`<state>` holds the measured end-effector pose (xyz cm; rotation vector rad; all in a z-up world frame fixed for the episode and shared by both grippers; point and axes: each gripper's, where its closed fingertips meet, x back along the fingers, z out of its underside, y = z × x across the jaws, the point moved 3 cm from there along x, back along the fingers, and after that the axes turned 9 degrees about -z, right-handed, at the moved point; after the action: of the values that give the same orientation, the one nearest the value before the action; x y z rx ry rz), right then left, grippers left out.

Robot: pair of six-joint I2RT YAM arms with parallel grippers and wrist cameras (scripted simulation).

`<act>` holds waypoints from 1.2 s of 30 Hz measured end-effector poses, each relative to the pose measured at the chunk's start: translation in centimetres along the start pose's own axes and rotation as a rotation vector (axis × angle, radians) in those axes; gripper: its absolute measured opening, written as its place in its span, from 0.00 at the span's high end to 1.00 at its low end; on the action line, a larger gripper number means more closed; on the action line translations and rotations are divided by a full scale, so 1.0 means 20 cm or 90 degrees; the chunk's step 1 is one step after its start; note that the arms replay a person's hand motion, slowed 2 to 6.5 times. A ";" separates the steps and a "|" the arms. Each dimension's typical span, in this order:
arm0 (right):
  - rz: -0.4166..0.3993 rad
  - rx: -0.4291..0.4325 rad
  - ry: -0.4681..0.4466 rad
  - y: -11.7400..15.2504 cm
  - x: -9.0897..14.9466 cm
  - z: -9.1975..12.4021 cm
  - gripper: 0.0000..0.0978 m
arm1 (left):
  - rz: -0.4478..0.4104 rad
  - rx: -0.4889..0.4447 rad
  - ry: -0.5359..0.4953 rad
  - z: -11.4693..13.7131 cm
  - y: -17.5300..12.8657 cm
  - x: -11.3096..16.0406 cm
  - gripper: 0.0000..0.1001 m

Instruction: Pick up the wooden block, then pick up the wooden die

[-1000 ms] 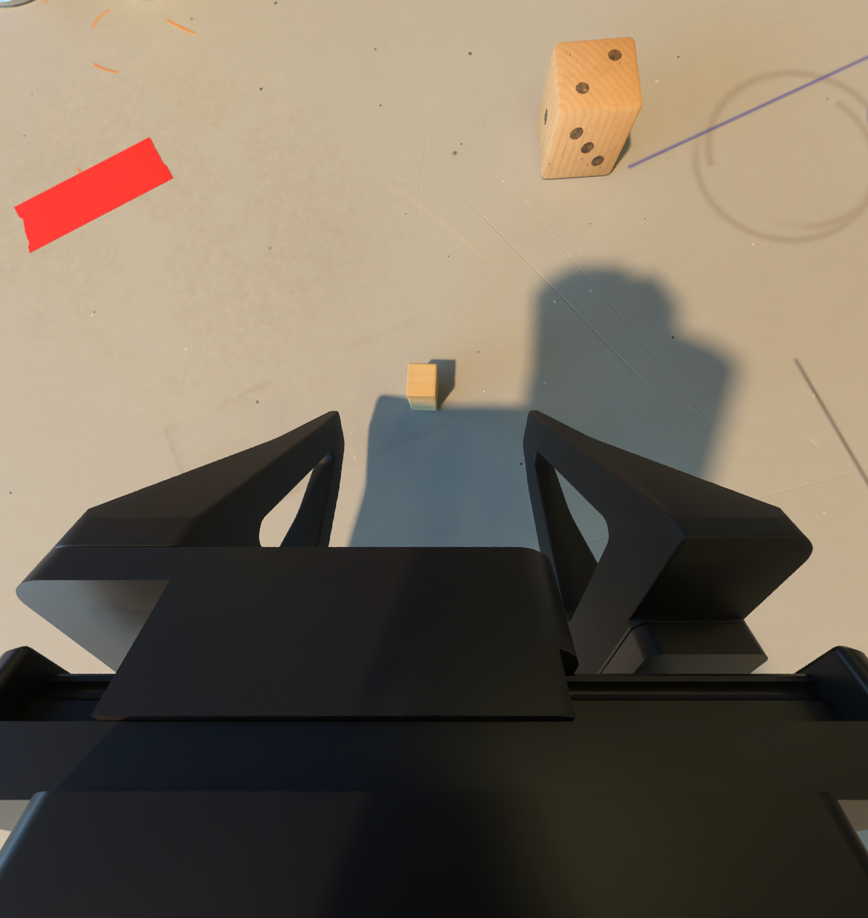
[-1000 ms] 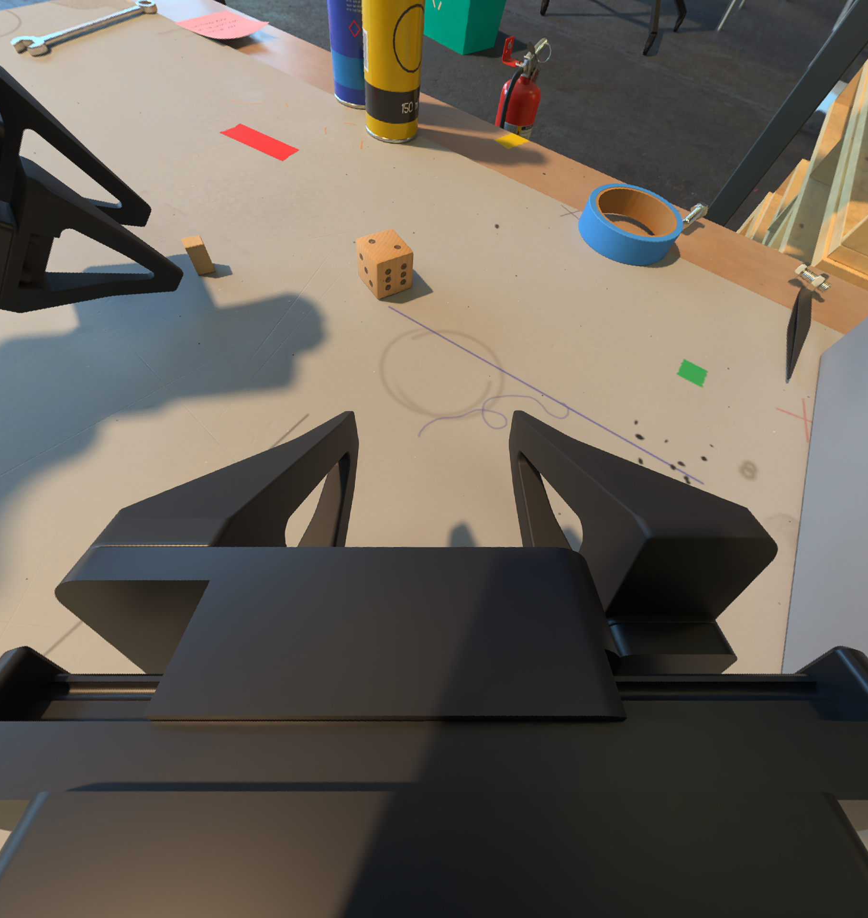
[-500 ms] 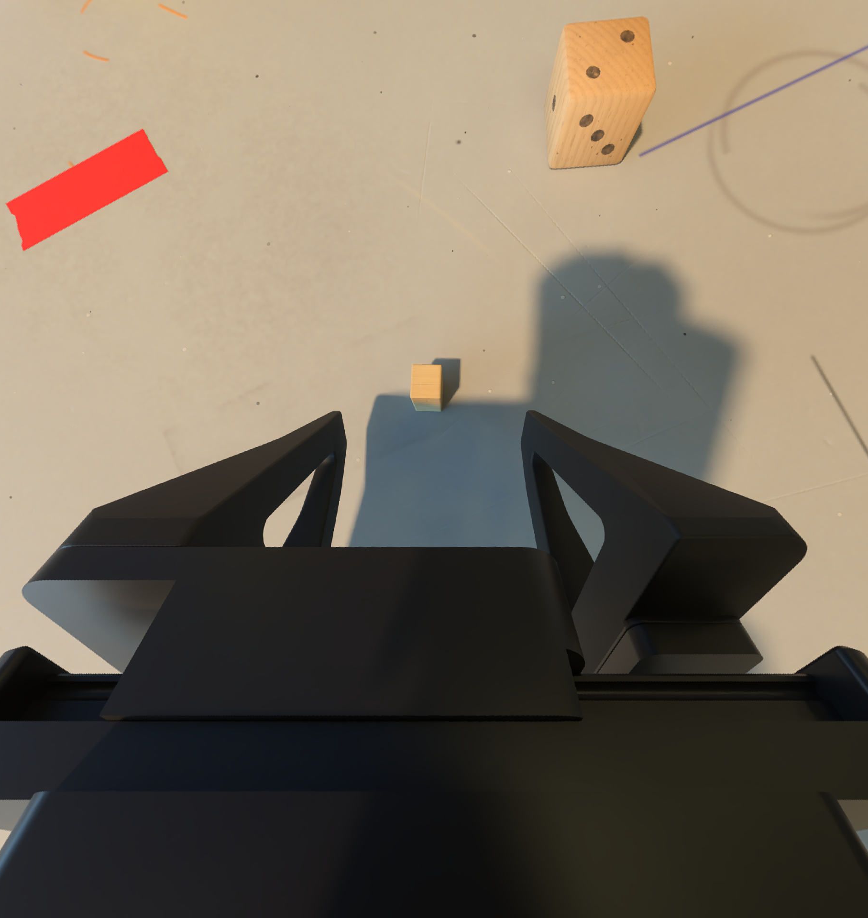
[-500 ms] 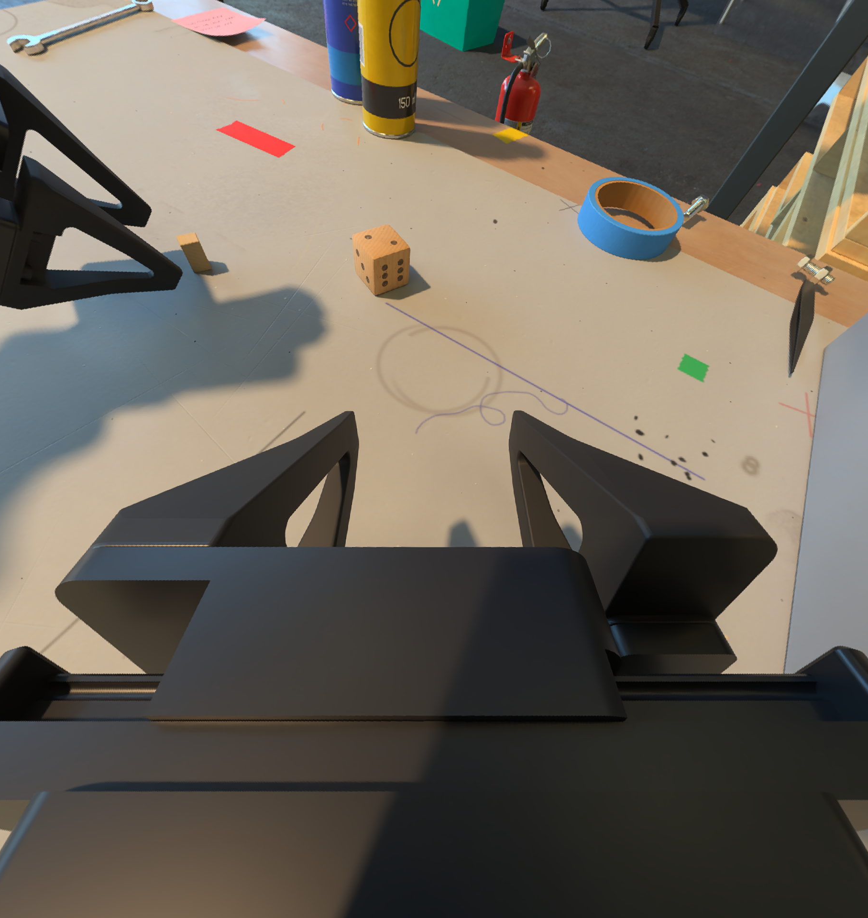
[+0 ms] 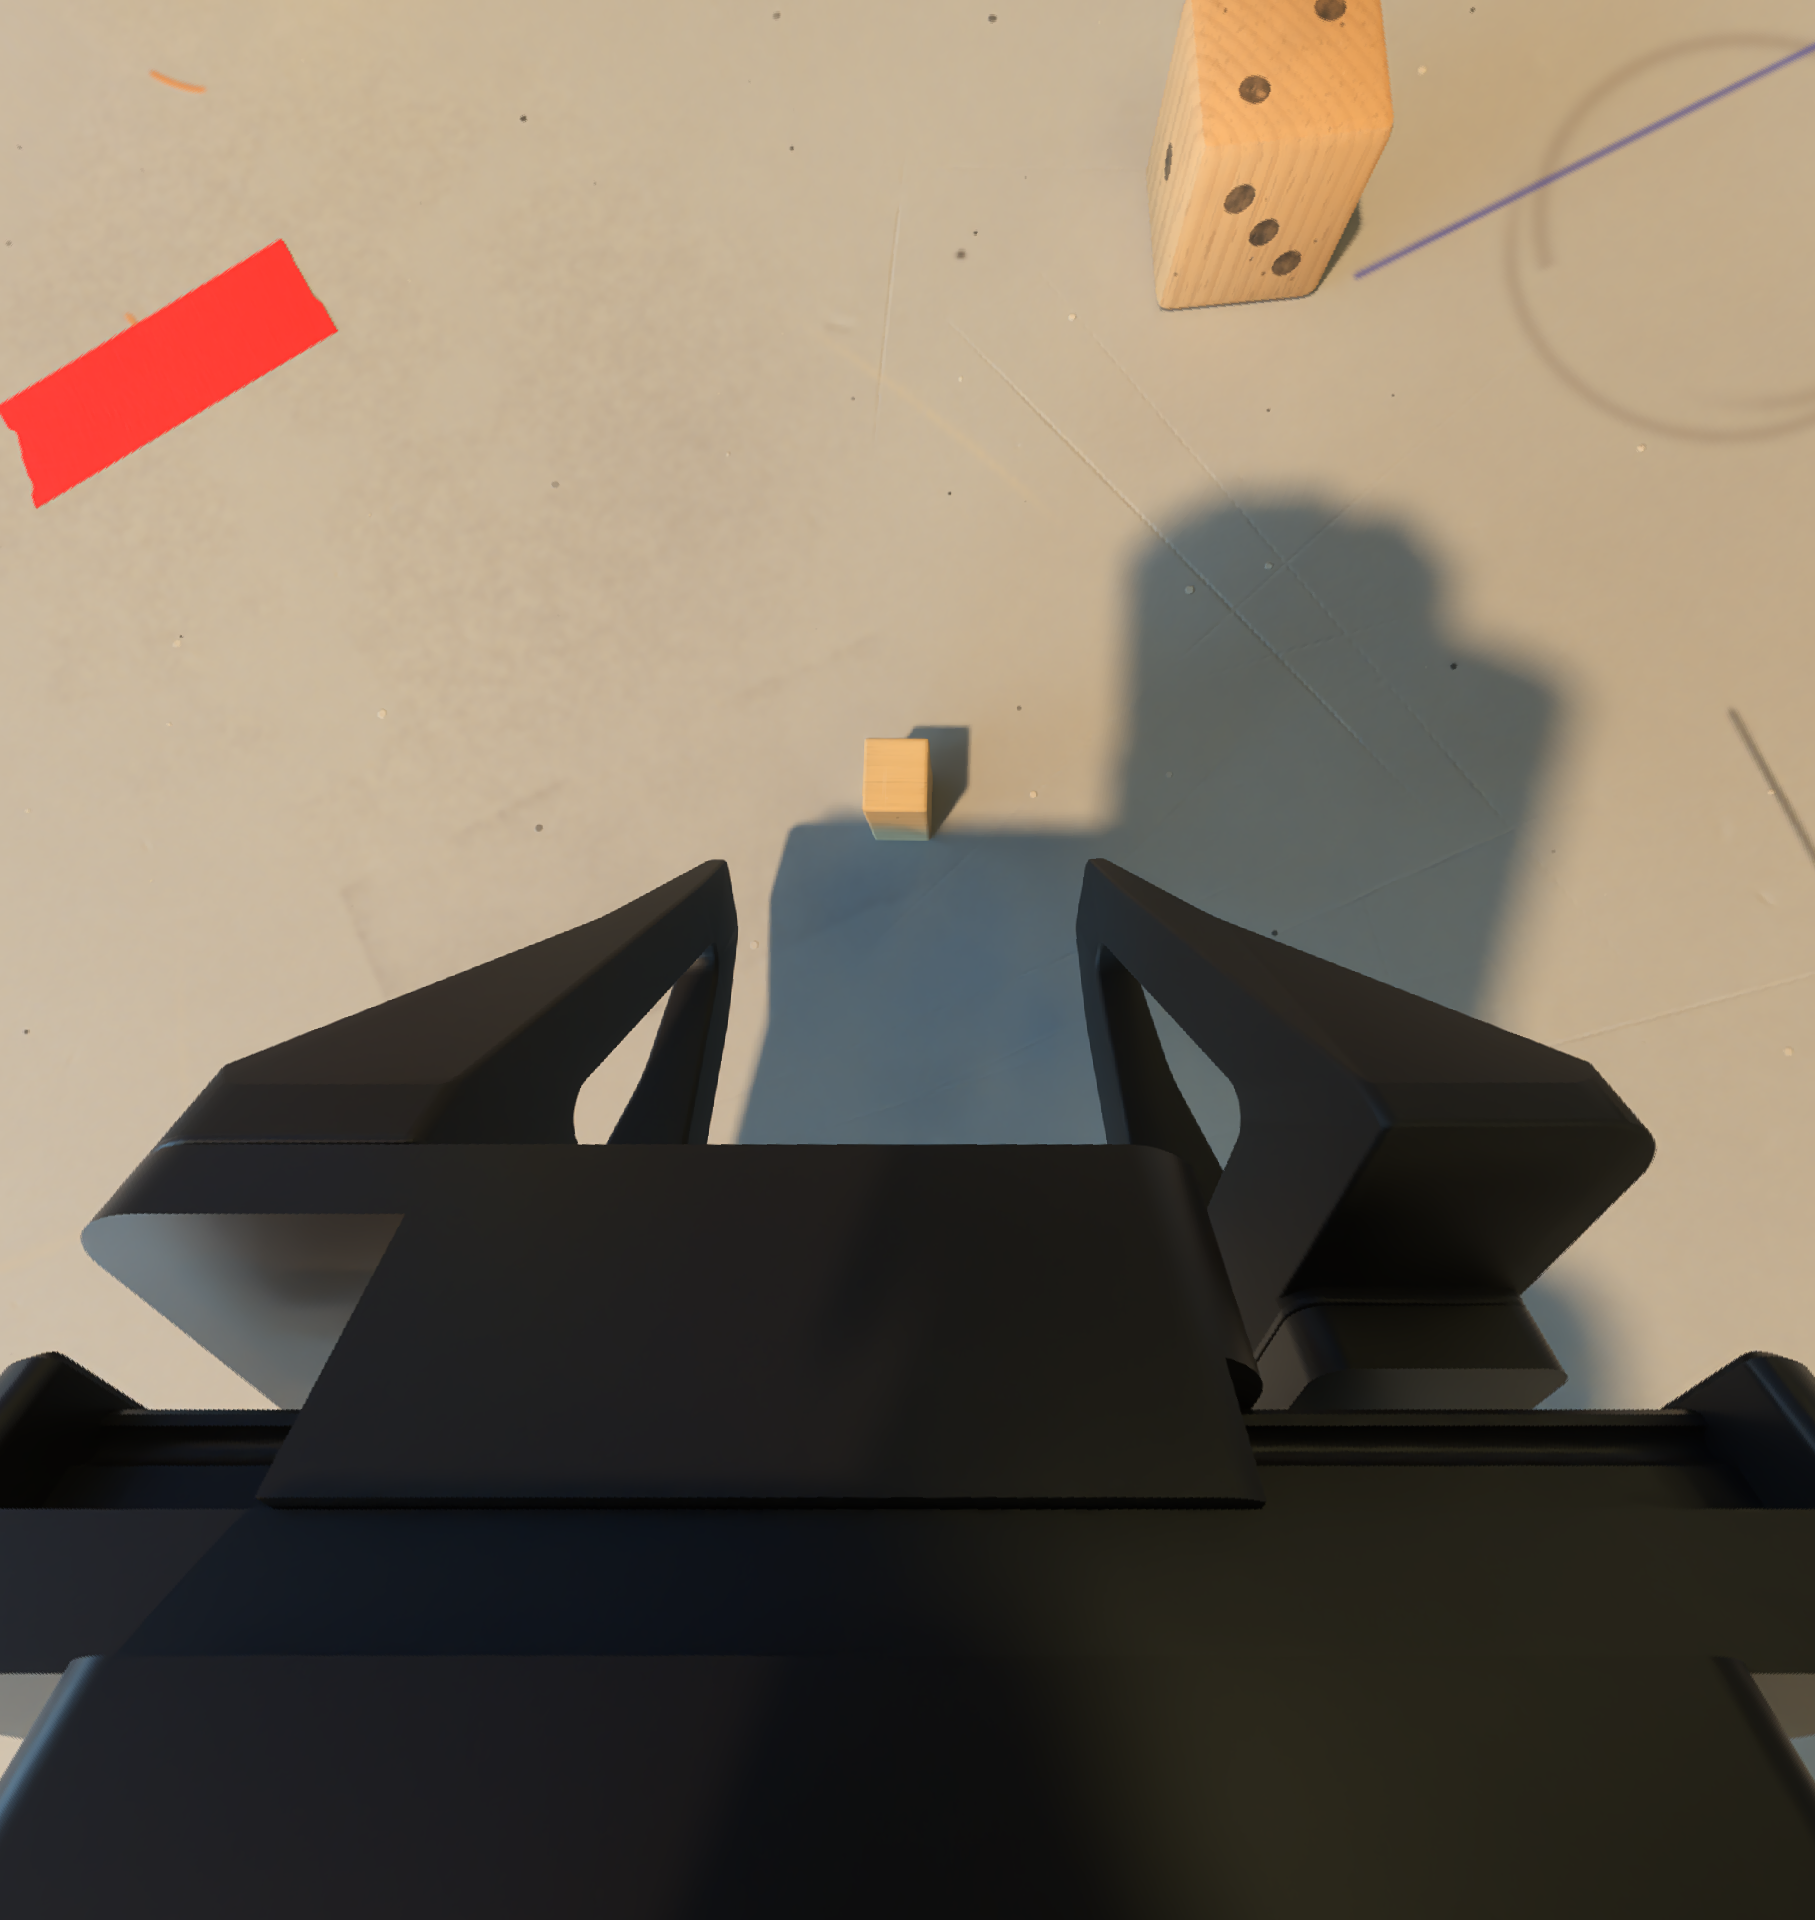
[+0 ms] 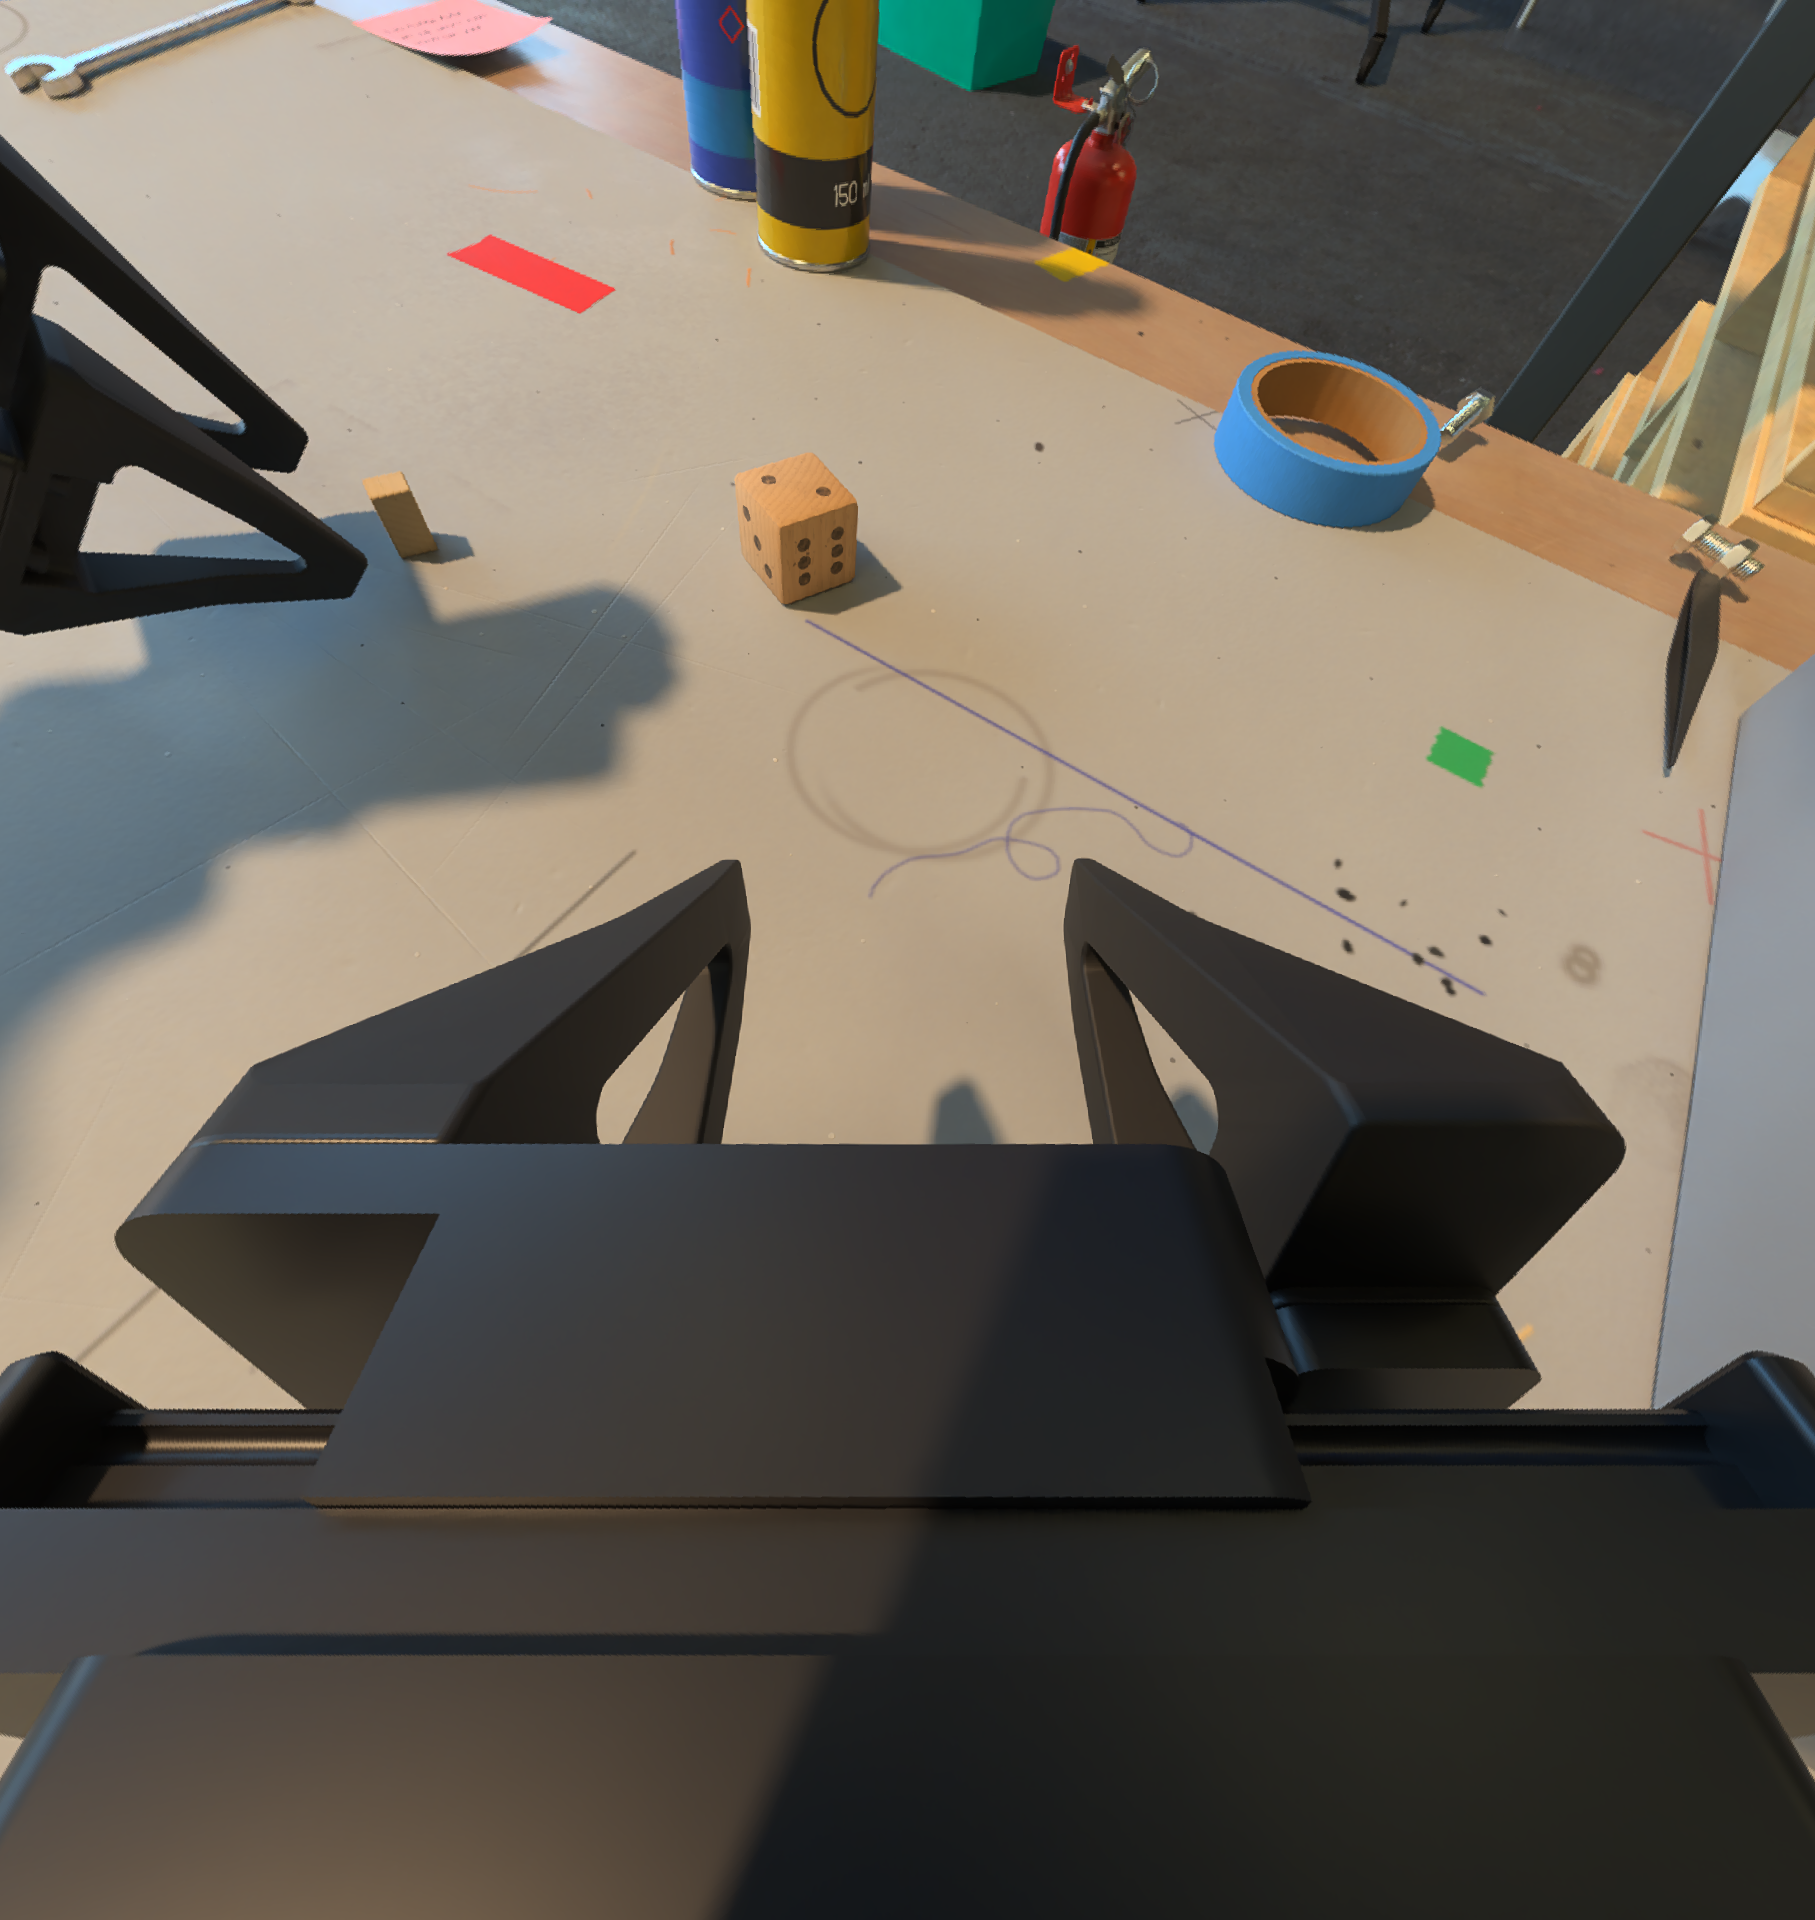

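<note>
Fingers (image 5: 695, 935) frame wooden block (image 5: 896, 787); right view adds blue tape roll (image 6: 1324, 442).

Left gripper (image 5: 906, 862) and right gripper (image 6: 906, 862) both hang with fingers spread, empty.

Block (image 5: 896, 787) on table (image 5: 570, 623) just ahead of left gripper (image 5: 906, 894); die (image 5: 1264, 166) farther ahead, to the right; tape strip (image 5: 165, 369) far left.

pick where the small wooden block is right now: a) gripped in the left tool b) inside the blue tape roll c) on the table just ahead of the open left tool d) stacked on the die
c: the wooden block stands on the table just beyond the open left tool, untouched and apart from the wooden die.
</note>
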<state>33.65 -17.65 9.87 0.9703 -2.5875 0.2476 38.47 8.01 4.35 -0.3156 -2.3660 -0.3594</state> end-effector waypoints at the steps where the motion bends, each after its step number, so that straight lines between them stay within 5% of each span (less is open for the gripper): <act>1: 0.000 0.000 0.000 0.00 0.00 0.00 0.47 | -0.001 -0.001 0.000 0.00 0.00 0.00 0.45; 36: 0.002 -0.004 -0.001 -0.02 0.00 0.00 0.47 | -0.013 -0.038 -0.016 0.02 0.04 0.03 0.53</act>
<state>33.87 -17.90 9.90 0.9655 -2.5899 0.2401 38.08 9.01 4.53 -0.3260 -2.3874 -0.4381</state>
